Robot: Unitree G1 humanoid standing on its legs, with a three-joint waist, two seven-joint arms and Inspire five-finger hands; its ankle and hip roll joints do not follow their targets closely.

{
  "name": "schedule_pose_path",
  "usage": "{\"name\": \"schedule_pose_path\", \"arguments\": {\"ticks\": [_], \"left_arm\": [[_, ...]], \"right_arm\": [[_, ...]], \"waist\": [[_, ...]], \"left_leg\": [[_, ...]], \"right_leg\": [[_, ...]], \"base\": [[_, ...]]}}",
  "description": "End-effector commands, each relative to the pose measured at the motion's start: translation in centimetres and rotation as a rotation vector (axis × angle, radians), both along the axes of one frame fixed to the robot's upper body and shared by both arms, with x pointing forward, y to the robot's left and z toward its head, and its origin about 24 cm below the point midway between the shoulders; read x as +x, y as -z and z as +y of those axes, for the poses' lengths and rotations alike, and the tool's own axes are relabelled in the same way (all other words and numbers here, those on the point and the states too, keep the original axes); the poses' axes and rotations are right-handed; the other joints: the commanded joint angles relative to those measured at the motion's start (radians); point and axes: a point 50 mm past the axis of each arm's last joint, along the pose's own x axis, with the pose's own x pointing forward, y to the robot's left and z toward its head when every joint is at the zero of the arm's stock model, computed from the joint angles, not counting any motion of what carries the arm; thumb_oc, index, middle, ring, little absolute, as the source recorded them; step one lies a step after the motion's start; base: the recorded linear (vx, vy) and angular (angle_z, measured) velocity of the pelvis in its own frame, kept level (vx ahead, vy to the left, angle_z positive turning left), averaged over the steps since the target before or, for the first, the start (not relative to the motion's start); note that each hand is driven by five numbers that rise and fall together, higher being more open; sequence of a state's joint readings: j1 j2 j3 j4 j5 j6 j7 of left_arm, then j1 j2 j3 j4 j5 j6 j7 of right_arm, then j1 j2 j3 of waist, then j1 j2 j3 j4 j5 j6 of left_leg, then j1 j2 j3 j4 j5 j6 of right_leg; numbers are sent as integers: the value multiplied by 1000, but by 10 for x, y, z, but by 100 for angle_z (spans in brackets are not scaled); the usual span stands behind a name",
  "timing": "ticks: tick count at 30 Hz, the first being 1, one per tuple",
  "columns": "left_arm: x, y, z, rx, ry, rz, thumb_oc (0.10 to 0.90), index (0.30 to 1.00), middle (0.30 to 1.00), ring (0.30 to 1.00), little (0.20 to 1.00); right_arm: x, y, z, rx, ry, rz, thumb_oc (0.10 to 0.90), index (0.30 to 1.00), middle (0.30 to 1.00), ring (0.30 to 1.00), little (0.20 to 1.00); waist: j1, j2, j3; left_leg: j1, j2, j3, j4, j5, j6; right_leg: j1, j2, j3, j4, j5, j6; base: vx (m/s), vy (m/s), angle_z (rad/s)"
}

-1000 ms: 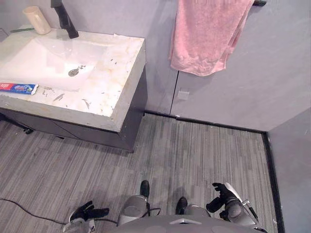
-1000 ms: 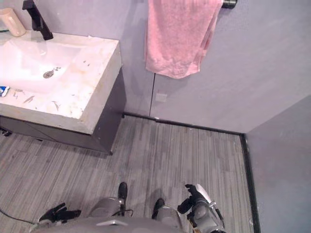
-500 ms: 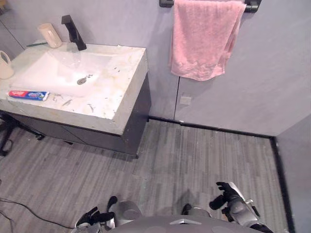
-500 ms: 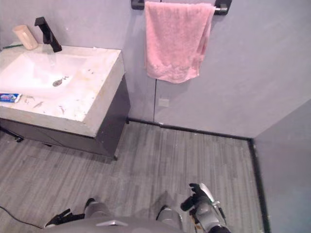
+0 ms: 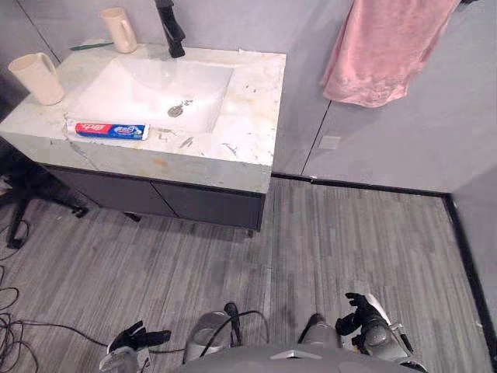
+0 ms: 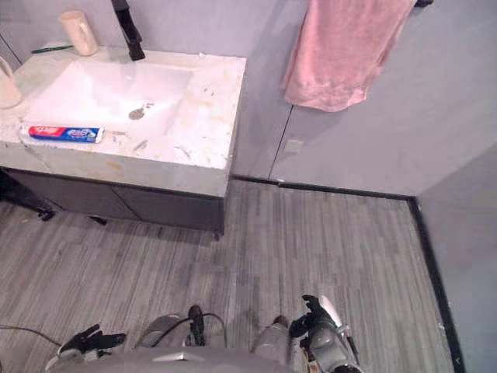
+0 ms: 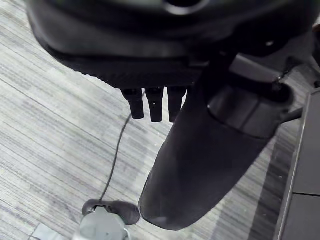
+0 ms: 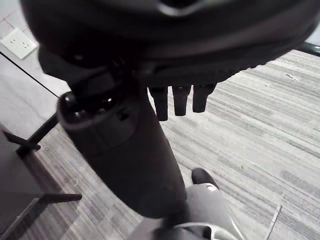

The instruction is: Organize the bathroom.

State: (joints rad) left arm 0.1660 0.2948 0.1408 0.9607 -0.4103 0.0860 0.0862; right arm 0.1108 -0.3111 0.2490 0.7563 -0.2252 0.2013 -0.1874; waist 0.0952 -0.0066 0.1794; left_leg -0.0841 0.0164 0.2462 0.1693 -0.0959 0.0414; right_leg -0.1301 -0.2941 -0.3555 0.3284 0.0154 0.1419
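Both hands, left hand [image 5: 136, 339] and right hand [image 5: 359, 320], hang low with relaxed, empty fingers, while the toothpaste tube [image 5: 108, 130] lies on the tabletop [image 5: 233, 151] beside the sink basin [image 5: 155, 89]; it is probably light, soft and slippery, best pinched across its middle.

A black stand's legs [image 5: 35, 203] rest on the grey plank floor [image 5: 365, 233].
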Motion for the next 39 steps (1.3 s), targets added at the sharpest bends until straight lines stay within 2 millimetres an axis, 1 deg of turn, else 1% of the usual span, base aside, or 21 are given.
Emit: {"name": "schedule_pose_path", "arguments": {"ticks": [1,4,8,11,13,15,16,17,18,20,21,22,24,25,26,27,28,29,30,35,39], "left_arm": [[18,-18,20,116,65,-54,800,900,900,900,900],[22,-19,17,98,38,-83,800,900,900,900,900],[19,-17,16,95,62,-71,800,900,900,900,900],[13,-15,15,89,63,-68,800,900,900,900,900],[2,-13,13,88,27,-63,800,900,900,900,900],[-9,-11,14,90,-3,-39,800,900,900,900,900],[-13,-10,15,91,-12,-30,800,900,900,900,900],[-17,-10,16,91,-18,-20,800,900,900,900,900],[-19,-9,17,91,-18,-9,800,900,900,900,900],[-21,-9,18,88,-11,2,800,900,900,900,900],[-20,-7,16,81,1,8,800,900,900,900,900],[-19,-6,15,76,9,7,800,900,900,900,900],[-15,-3,8,66,39,4,800,900,900,900,900],[-8,-2,4,60,70,0,800,900,900,900,900],[-6,-2,3,60,81,2,800,900,900,900,900],[-3,-2,3,60,98,6,800,900,900,900,900],[2,-4,4,65,117,-5,800,900,900,900,900],[2,-4,4,65,117,-5,800,900,900,900,900],[5,-6,8,72,101,-17,800,900,900,900,900],[7,-11,18,102,77,-24,800,900,900,900,900],[4,-13,22,109,58,-13,800,900,900,900,900]], "right_arm": [[15,-9,-8,-27,-56,-72,800,900,900,900,900],[14,-9,-8,-38,-60,-57,800,900,900,900,900],[13,-10,-13,-42,-26,-61,800,900,900,900,900],[9,-11,-19,-49,-19,-51,800,900,900,900,900],[10,-11,-18,-45,-44,-51,800,900,900,900,900],[14,-11,-15,-43,-87,-41,800,900,900,900,900],[16,-11,-13,-41,-100,-39,800,900,900,900,900],[18,-11,-12,-39,-112,-38,800,900,900,900,900],[20,-11,-11,-36,-117,-39,800,900,900,900,900],[20,-12,-12,-33,-114,-39,800,900,900,900,900],[20,-12,-13,-33,-107,-42,800,900,900,900,900],[20,-12,-14,-33,-101,-44,800,900,900,900,900],[20,-12,-18,-41,-95,-51,800,900,900,900,900],[21,-14,-20,-48,-90,-61,800,900,900,900,900],[21,-14,-20,-50,-87,-63,800,900,900,900,900],[21,-14,-20,-50,-74,-67,800,900,900,900,900],[19,-14,-20,-50,-69,-72,800,900,900,900,900],[19,-14,-20,-50,-69,-72,800,900,900,900,900],[17,-12,-18,-56,-98,-67,800,900,900,900,900],[17,-10,-9,-48,-116,-77,800,900,900,900,900],[15,-10,-5,-47,-80,-94,800,900,900,900,900]], "waist": [[-9,-22,-27],[-2,-25,-32],[-3,-31,-36],[-6,-39,-29],[17,-47,-7],[36,-49,2],[37,-52,-2],[36,-48,-6],[29,-37,-13],[19,-25,-23],[18,-8,-33],[18,-4,-33],[11,5,-34],[-5,20,-35],[-8,22,-34],[-12,26,-35],[-19,27,-31],[-19,27,-31],[-22,27,-23],[-13,20,-18],[1,8,-31]], "left_leg": [[91,25,-53,-21,-32,-99],[86,21,-59,-15,-27,-109],[50,27,-64,26,-22,-123],[17,48,-52,172,-58,-129],[-97,37,-158,445,-1,-141],[-141,13,-252,529,13,-118],[-137,21,-270,496,24,-111],[-113,57,-275,430,41,-111],[-65,131,-264,307,81,-127],[0,215,-250,147,128,-147],[25,249,-273,-11,168,-176],[25,255,-280,-34,187,-188],[12,227,-275,-41,158,-198],[24,209,-205,-59,122,-199],[29,204,-187,-60,115,-199],[32,184,-185,-55,102,-198],[28,128,-219,-27,63,-179],[28,128,-219,-27,63,-179],[34,97,-220,-15,35,-155],[43,69,-216,-1,-4,-124],[45,72,-206,17,-23,-113]], "right_leg": [[44,101,-6,-185,-23,6],[80,136,9,-240,-21,-11],[108,146,22,-259,-37,-32],[135,138,20,-252,-63,-55],[147,138,53,-239,-75,-83],[146,143,114,-217,-80,-90],[141,143,134,-210,-85,-88],[139,148,150,-202,-96,-87],[139,153,155,-195,-114,-85],[138,148,153,-186,-130,-81],[140,131,154,-186,-135,-65],[140,124,158,-186,-135,-59],[126,86,166,-173,-130,-37],[114,50,137,-154,-125,-18],[112,41,128,-149,-123,-12],[106,25,122,-140,-116,-1],[94,-9,150,-134,-94,22],[94,-9,150,-134,-94,22],[92,-36,166,-140,-73,43],[99,-64,184,-169,-43,74],[122,-67,173,-200,-31,84]], "base": [[128,-161,-8],[75,-121,27],[53,-77,-6],[58,-53,-1],[50,-17,-5],[101,119,-32],[128,181,-83],[131,216,-97],[126,245,-80],[129,324,-29],[127,390,1],[99,347,18],[29,346,33],[19,394,19],[26,328,18],[57,355,45],[51,305,46],[65,327,35],[36,158,7],[11,72,-3],[2,42,-17]]}}
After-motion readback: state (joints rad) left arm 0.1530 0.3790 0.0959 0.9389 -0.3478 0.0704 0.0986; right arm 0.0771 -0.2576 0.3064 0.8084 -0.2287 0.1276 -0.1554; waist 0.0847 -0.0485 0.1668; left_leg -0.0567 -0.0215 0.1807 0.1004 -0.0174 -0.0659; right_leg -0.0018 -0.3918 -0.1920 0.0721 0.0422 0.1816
